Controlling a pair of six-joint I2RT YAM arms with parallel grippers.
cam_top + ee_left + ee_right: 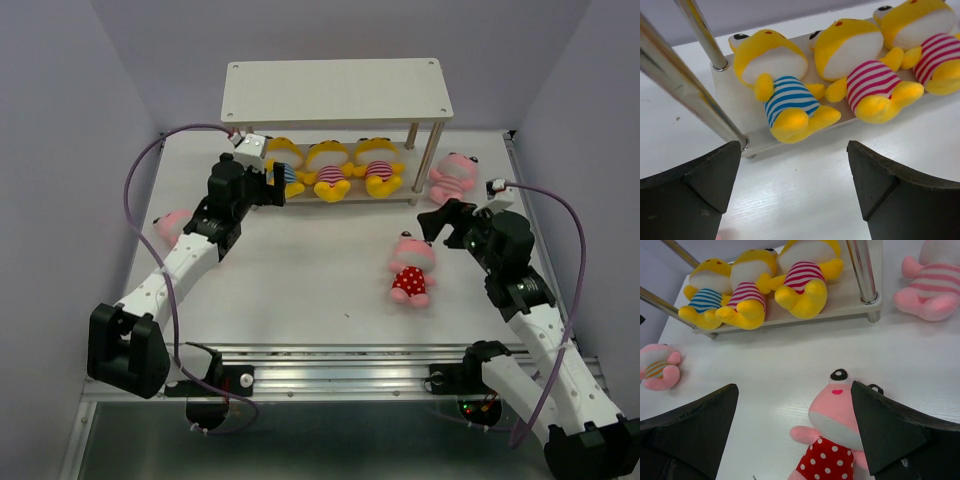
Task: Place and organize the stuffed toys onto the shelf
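The shelf (335,88) stands at the back of the table. Three yellow toys sit in a row on its lower board: one in blue stripes (785,95), two in pink stripes (865,75) (930,45). A pink toy in red polka dots (411,268) lies on the table; in the right wrist view (835,440) it lies just below my open right gripper (795,425). A pink striped toy (452,178) sits right of the shelf. Another pink toy (172,225) lies at the left. My left gripper (795,185) is open and empty in front of the blue-striped toy.
The shelf's thin metal legs (700,30) stand close to my left gripper. The shelf's top board is bare. Purple cables loop from both arms (140,170). A metal rail (330,355) runs along the table's near edge.
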